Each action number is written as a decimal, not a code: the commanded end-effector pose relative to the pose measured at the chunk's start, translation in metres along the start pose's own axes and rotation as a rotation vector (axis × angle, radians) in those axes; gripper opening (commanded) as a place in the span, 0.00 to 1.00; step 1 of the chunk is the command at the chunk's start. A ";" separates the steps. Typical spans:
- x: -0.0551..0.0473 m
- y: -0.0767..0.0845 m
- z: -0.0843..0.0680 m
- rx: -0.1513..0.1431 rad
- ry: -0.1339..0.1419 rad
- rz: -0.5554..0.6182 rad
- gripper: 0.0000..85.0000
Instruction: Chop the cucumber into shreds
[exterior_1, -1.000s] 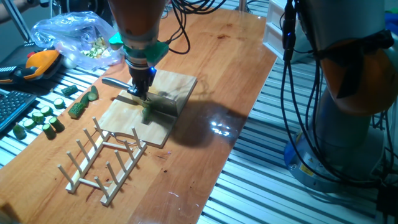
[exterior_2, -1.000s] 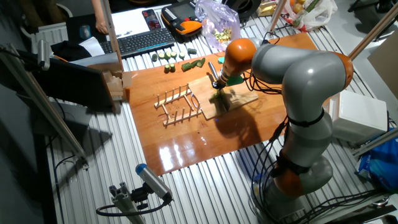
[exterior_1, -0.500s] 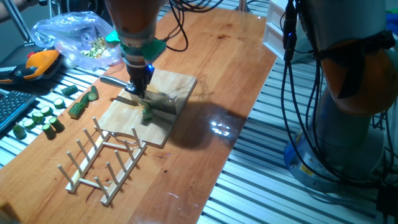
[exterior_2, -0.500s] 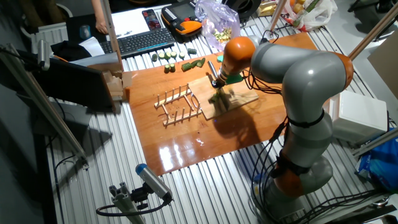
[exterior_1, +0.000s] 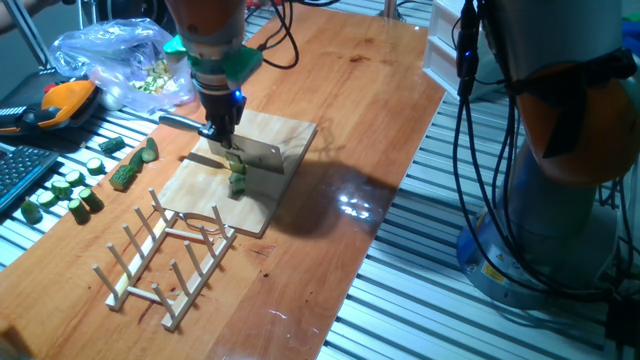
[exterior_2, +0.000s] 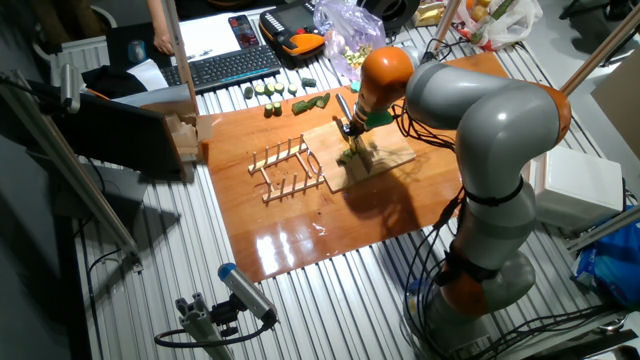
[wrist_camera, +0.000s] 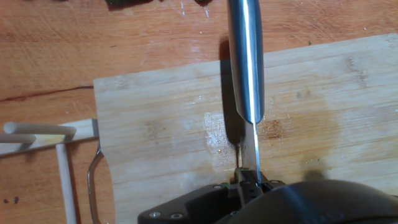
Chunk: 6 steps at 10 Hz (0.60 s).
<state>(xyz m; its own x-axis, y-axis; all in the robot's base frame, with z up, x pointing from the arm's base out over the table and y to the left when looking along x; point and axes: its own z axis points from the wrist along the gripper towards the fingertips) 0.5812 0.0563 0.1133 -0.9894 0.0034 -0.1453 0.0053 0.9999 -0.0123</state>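
The cucumber (exterior_1: 237, 179) is a small dark green chunk with pale flesh, lying in the middle of the wooden cutting board (exterior_1: 278, 133). It also shows in the other fixed view (exterior_2: 349, 154). My gripper (exterior_1: 222, 137) is shut on a knife (exterior_1: 250, 153) and holds the blade just above the chunk, with the steel handle (exterior_1: 180, 123) pointing left. In the hand view the handle (wrist_camera: 245, 62) and the thin blade edge (wrist_camera: 256, 146) stand over the board (wrist_camera: 155, 118), and the gripper (wrist_camera: 249, 182) hides the cucumber. I see no separate shreds.
A wooden dish rack (exterior_1: 165, 255) lies in front of the board. Round cucumber slices (exterior_1: 65, 190) and a longer cucumber piece (exterior_1: 128, 172) lie at the table's left edge. A plastic bag (exterior_1: 115, 60) and an orange tool (exterior_1: 65, 100) are at the back left.
My gripper has risen with the knife. The blade has lifted off the board, and the cucumber chunk now shows uncovered below it.
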 end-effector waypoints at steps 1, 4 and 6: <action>0.000 0.000 0.001 0.000 0.000 -0.001 0.00; 0.001 -0.003 0.007 -0.004 -0.010 -0.007 0.00; 0.002 -0.003 0.009 -0.004 -0.011 -0.007 0.00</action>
<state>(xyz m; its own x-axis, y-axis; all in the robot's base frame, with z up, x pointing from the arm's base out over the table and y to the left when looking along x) 0.5803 0.0536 0.1042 -0.9876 -0.0035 -0.1570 -0.0021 1.0000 -0.0090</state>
